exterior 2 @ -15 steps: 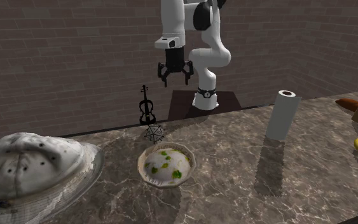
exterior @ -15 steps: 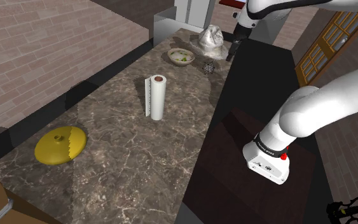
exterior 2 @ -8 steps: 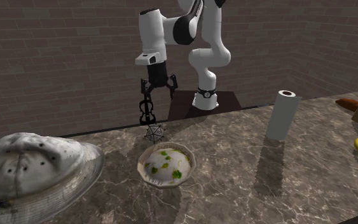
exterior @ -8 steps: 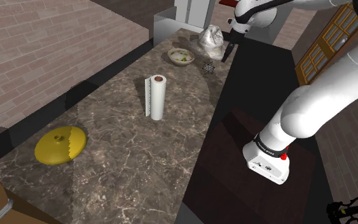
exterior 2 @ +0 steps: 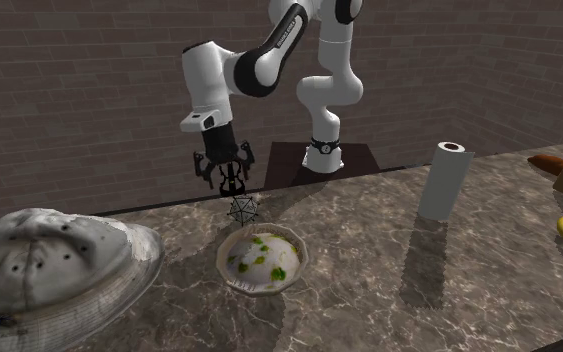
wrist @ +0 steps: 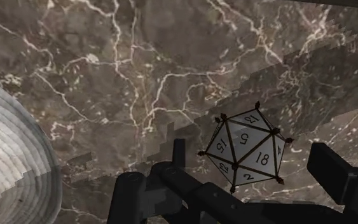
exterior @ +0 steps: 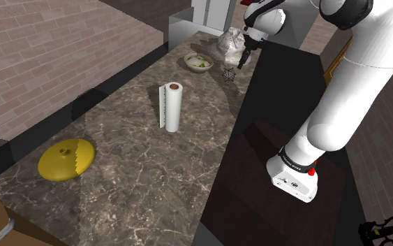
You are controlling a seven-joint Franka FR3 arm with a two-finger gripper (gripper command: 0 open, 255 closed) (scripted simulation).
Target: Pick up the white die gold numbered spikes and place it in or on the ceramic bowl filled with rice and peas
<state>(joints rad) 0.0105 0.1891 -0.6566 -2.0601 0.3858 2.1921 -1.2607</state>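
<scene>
on the dark marble counter [exterior: 132,147], the white spiked die [exterior 2: 243,209] sat just beside the bowl of rice and peas [exterior 2: 261,289]; the gripper [exterior 2: 225,182] hovered just above the die, fingers spread apart, holding nothing.

Inventory, counts only:
- Counter [exterior: 135,171]: 1, dark marbled top.
- Robot arm [exterior: 359,77]: 1, white.
- End effector [exterior 2: 224,172]: 1, with 2 black fingers [wrist: 334,169].
- Die [wrist: 244,153]: 1, many-faced and white, with numbered faces and a small spike at each corner.
- Bowl [exterior 2: 302,258]: 1, with white filling and green bits.
- Paper towel roll [exterior: 170,106]: 1, upright.
- Hat [exterior 2: 54,262]: 1, pale and brimmed.
- Yellow disc-shaped item [exterior: 65,159]: 1; exact kind not clear.
- Small black violin [exterior 2: 233,188]: 1, beyond the counter edge.
</scene>
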